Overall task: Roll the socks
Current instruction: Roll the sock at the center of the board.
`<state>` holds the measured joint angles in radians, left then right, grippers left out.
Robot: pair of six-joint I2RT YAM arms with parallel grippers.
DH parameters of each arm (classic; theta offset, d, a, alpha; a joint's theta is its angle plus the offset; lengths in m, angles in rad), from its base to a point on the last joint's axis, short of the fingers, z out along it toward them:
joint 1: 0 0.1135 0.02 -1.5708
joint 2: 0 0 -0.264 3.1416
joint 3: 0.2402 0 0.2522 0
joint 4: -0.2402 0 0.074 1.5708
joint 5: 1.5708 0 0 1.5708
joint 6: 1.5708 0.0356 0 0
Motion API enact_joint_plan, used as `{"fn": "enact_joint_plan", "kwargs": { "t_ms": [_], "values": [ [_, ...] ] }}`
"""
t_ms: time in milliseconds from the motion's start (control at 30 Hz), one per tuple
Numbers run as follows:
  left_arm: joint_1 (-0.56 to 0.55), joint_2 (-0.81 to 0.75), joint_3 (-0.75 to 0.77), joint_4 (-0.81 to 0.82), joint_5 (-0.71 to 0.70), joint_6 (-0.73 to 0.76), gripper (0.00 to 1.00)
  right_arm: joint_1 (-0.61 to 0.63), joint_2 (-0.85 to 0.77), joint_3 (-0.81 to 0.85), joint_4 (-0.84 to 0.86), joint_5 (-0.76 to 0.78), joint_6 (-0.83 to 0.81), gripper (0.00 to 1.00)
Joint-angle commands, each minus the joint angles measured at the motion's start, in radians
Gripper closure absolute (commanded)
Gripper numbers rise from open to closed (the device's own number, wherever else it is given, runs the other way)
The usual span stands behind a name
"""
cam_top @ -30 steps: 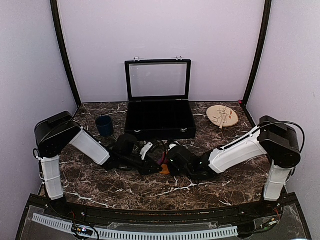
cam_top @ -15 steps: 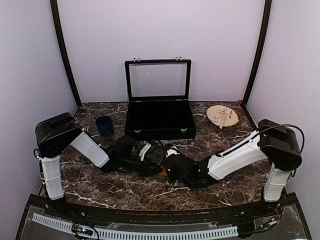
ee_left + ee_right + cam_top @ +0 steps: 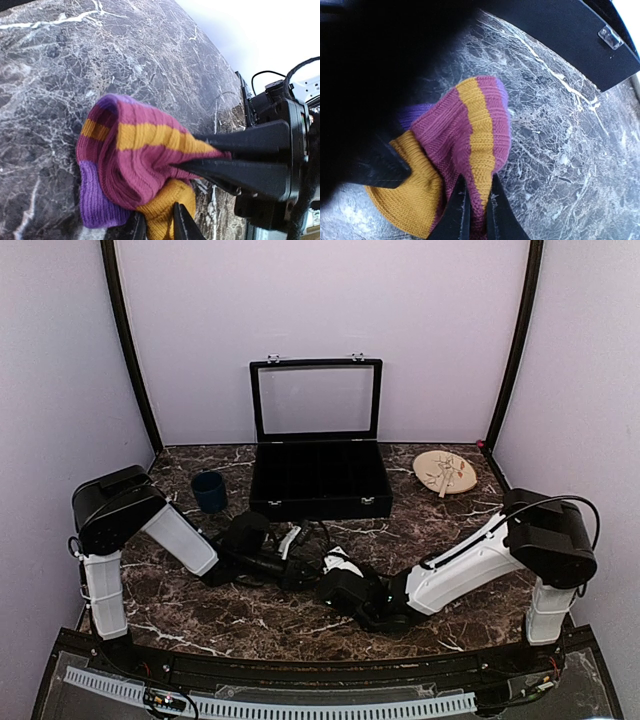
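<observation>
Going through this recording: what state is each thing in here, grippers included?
maroon sock: bunched up, pinched from two sides.
left gripper: shut on the sock's orange end.
right gripper: shut on the maroon sock's striped part.
black case: lid open, standing upright.
blue cup: upright.

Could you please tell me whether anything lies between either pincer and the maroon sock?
Nothing visible does. The left pincer is closed on the maroon sock at its orange end, and the right pincer pinches the sock's striped fold directly.
</observation>
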<state>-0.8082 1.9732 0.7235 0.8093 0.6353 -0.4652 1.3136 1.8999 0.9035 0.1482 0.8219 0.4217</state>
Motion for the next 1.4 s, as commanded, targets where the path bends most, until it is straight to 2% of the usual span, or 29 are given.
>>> {"fn": "enact_joint_plan", "kwargs": {
  "t_ms": [0, 400, 733, 833, 1067, 1367],
  "values": [
    [-0.005, 0.017, 0.017, 0.029, 0.055, -0.059, 0.79, 0.044, 0.032, 0.029, -0.026, 0.061, -0.056, 1.00],
    [-0.003, 0.023, 0.016, 0.020, 0.063, -0.095, 0.82, 0.165, 0.174, 0.185, -0.195, 0.191, -0.147, 0.97],
    [0.011, -0.005, 0.003, -0.005, 0.049, -0.102, 0.82, 0.179, 0.186, 0.217, -0.318, 0.087, -0.151, 0.91],
    [0.019, -0.024, -0.001, -0.037, 0.040, -0.102, 0.79, 0.180, 0.197, 0.241, -0.380, 0.059, -0.153, 0.89],
    [0.044, -0.121, -0.024, -0.184, -0.034, -0.070, 0.65, 0.180, 0.213, 0.242, -0.429, -0.003, -0.149, 0.87],
    [0.083, -0.242, -0.031, -0.326, -0.080, -0.052, 0.62, 0.180, 0.217, 0.232, -0.420, -0.067, -0.125, 0.87]
  ]
}}
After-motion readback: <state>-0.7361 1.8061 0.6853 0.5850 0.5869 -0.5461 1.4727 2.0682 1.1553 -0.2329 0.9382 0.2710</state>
